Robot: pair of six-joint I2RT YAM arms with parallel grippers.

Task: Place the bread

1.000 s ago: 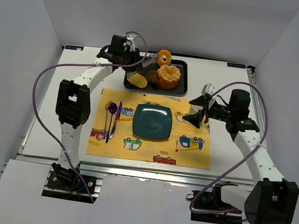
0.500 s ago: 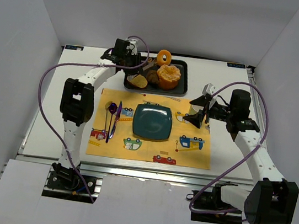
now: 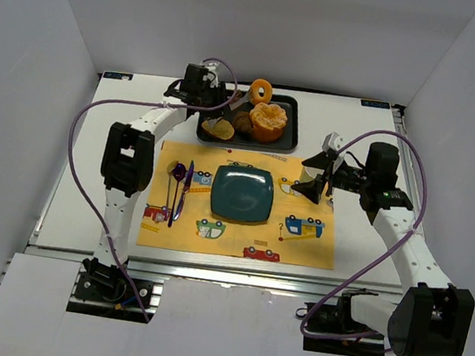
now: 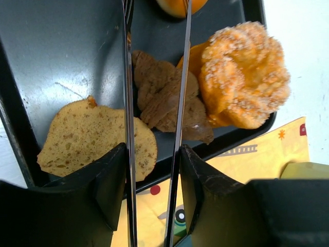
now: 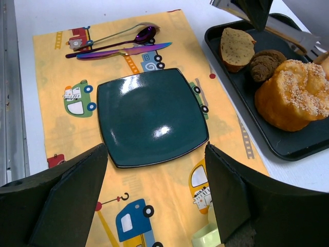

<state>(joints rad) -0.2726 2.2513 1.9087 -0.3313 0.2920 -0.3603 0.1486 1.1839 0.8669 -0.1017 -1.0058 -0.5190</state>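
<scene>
- Placemat (image 3: pixel 242 205) lies nearest, with teal plate (image 3: pixel 241 193) on its middle.
- Right gripper (image 3: pixel 315 178) hovers at the mat's right edge, fingers spread, grasping nothing.
- Left gripper (image 3: pixel 237 103) reaches over the black tray (image 3: pixel 290 132), fingers part open, holding metal tongs.
- Bread (image 3: pixel 261 90) leans at the tray's far rim.

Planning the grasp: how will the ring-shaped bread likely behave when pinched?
The bread leans upright at the tray's back edge, so a nudge may roll or topple it. It looks small and probably light; its hole offers a hold.
</scene>
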